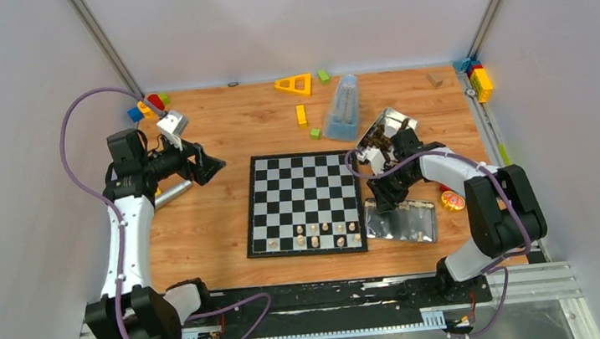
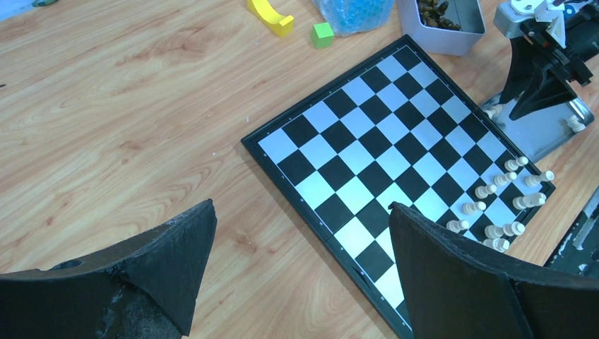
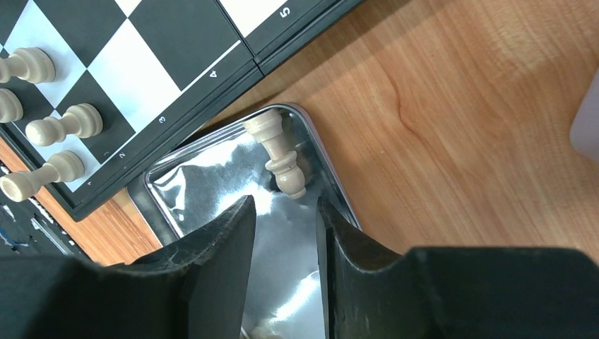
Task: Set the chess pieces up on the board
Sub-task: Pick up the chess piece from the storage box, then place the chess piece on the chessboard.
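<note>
White arms [image 1: 123, 238] carry black joints [image 1: 128, 150] and purple cables [image 1: 64, 139].

One board [image 1: 304, 203]. About nine cream pieces [image 1: 315, 241] stand on its near rows; the exact count is hard to tell. Two tins [image 1: 403, 222] sit to its right. The near one holds a few more cream pieces, and the far one holds a heap of dark pieces [image 2: 434, 13], too bunched to count. Four loose blocks [image 1: 301, 115] lie behind the board, and two clusters of blocks sit in the back corners. One clear bag [image 1: 342, 108].
</note>
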`<state>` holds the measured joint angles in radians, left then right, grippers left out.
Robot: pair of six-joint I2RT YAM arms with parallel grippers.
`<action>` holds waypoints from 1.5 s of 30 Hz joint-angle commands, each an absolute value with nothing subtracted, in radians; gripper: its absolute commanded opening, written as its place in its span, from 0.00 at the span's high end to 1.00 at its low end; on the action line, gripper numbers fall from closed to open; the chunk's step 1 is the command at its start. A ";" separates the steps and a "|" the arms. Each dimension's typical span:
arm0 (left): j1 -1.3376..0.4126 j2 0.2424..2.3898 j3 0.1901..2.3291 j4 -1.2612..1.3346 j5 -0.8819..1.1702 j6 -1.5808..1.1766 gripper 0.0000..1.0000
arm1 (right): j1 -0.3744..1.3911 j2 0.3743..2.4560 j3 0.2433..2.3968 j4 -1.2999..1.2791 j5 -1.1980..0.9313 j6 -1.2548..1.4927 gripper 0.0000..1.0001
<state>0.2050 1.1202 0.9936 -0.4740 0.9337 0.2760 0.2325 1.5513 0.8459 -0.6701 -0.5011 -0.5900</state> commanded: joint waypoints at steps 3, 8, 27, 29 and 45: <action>0.213 1.129 1.000 -0.439 0.952 0.264 0.02 | 0.250 1.525 0.821 -0.601 -0.497 -0.650 0.62; 0.213 1.136 1.003 -0.436 0.954 0.260 0.02 | 0.273 1.529 0.803 -0.568 -0.487 -0.682 0.62; 0.207 1.129 0.987 -0.444 1.000 0.402 0.08 | 0.298 1.460 0.897 -0.770 -0.501 -0.762 0.99; 0.180 1.113 0.967 -0.435 1.018 0.470 0.12 | 0.298 1.459 0.971 -0.871 -0.539 -0.773 1.00; -0.471 1.199 1.043 -0.317 0.989 0.736 0.27 | 0.414 1.645 1.459 -1.210 -1.070 -0.747 1.00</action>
